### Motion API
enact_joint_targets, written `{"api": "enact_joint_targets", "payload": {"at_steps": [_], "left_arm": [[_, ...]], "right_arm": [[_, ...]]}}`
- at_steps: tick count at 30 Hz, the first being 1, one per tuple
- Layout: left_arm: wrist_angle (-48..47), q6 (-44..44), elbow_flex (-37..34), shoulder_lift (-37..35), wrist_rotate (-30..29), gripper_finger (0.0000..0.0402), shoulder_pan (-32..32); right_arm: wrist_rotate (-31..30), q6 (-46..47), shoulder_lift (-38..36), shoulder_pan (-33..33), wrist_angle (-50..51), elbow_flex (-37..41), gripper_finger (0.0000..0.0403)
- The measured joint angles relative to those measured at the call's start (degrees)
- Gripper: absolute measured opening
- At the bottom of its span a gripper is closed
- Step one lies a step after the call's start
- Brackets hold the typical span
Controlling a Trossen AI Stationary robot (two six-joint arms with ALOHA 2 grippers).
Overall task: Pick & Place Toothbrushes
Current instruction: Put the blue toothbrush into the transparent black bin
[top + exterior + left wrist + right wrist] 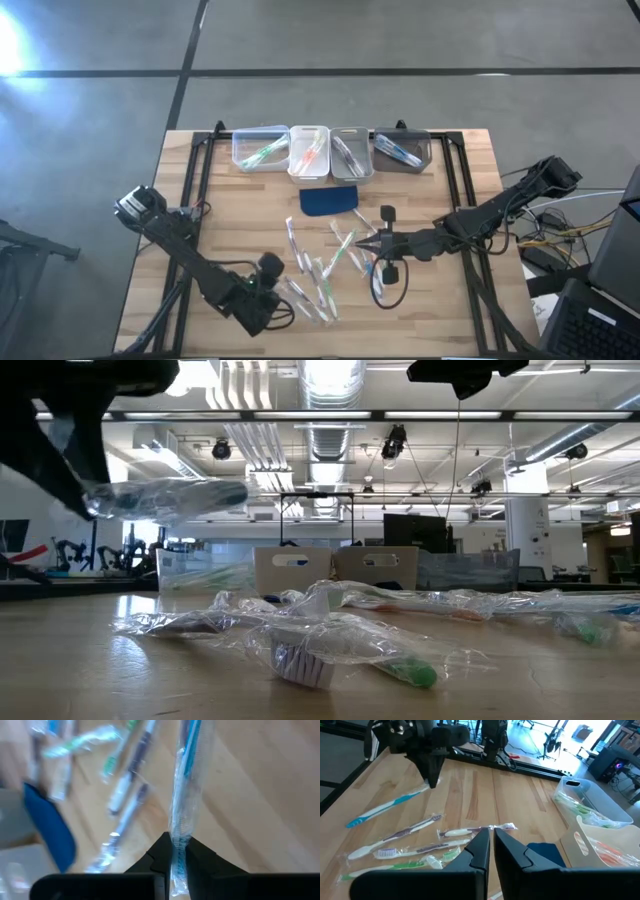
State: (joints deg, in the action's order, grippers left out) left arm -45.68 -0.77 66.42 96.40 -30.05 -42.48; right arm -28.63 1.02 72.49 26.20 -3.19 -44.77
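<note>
Several wrapped toothbrushes (322, 268) lie loose on the wooden table's middle, also seen in the right wrist view (415, 851). My left gripper (274, 310) is near the front edge, left of the pile, and is shut on a blue-and-white wrapped toothbrush (385, 807), held up in the low view (170, 498). My right gripper (362, 243) hangs shut above the pile's right side with nothing between its fingers (490, 834). My left gripper pinches the wrapped toothbrush near one end (178, 844) between its two fingers, through the clear wrapper. The fingers come slanting down from above, and the toothbrush runs on ahead of them. It is lifted clear of the table, its free end (351, 823) tilted lower.
Four small bins stand in a row at the far edge: clear (260, 148), white (309, 152), pale (351, 152) and grey (402, 150), each with toothbrushes inside. A dark blue pad (328, 200) lies before them. A black cable loop (390, 288) lies by the right arm.
</note>
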Motion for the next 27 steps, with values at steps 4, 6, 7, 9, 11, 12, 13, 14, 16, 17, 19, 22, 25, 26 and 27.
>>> {"api": "enact_joint_targets", "payload": {"at_steps": [4, 6, 7, 9, 11, 12, 13, 14, 16, 17, 19, 22, 25, 26, 27], "left_arm": [[0.0, 4.7, 0.4, 0.0, -4.3, 0.0037, 0.0], [0.0, 7.1, 0.7, 0.0, -6.8, 0.0037, 0.0], [0.0, 8.6, 0.7, 0.0, -8.2, 0.0037, 0.0], [0.0, 12.2, 0.9, 0.0, -10.9, 0.0037, 0.0], [0.0, 16.6, 1.1, 0.0, -13.9, 0.0037, 0.0], [0.0, 18.7, 1.2, 0.0, -15.5, 0.0037, 0.0], [0.0, 20.7, 1.4, 0.0, -17.3, 0.0037, 0.0], [0.0, 22.7, 1.5, 0.0, -19.3, 0.0037, 0.0], [0.2, 26.2, 2.0, 0.0, -23.4, 0.0037, 0.0], [0.2, 28.2, 2.1, -0.1, -25.8, 0.0037, 0.0], [0.4, 32.6, 2.5, -0.1, -30.9, 0.0037, 0.0], [0.8, 40.9, 2.8, -0.1, -38.2, 0.0037, 0.0], [2.3, 50.5, 2.9, -0.1, -43.0, 0.0037, 0.2], [2.8, 53.3, 2.9, -0.1, -44.1, 0.0037, 0.4], [3.5, 56.0, 2.9, -0.1, -44.8, 0.0037, 0.6]], "right_arm": [[0.0, 0.1, 0.0, 0.0, 0.0, 0.0, 0.0013], [0.0, 0.1, 0.0, 0.0, 0.0, 0.0, 0.001], [0.0, 0.1, 0.0, 0.0, 0.0, 0.0, 0.001], [0.0, 0.3, 0.0, 0.0, 0.0, 0.0, 0.0011], [0.0, 0.4, 0.0, 0.0, 0.0, 0.0, 0.0014], [0.0, 0.4, 0.0, 0.0, 0.0, 0.0, 0.0015], [0.0, 0.5, 0.0, 0.0, 0.0, 0.0, 0.0017], [0.0, 0.5, 0.0, 0.0, -0.1, 0.0, 0.0019], [0.0, 0.5, 0.0, 0.0, -0.4, 0.0, 0.0022], [0.0, 0.5, 0.0, 0.0, -0.5, 0.0, 0.0023], [0.0, 1.4, 0.0, 0.0, -0.6, 0.0, 0.0024], [0.0, 4.3, 0.0, 0.0, -0.6, 0.0, 0.0018], [0.0, 6.9, 0.1, 0.0, -0.6, 0.0, 0.0011], [0.0, 7.3, 0.3, 0.0, -0.7, 0.0, 0.001], [0.0, 7.6, 0.5, 0.0, -0.8, 0.0, 0.001]]}}
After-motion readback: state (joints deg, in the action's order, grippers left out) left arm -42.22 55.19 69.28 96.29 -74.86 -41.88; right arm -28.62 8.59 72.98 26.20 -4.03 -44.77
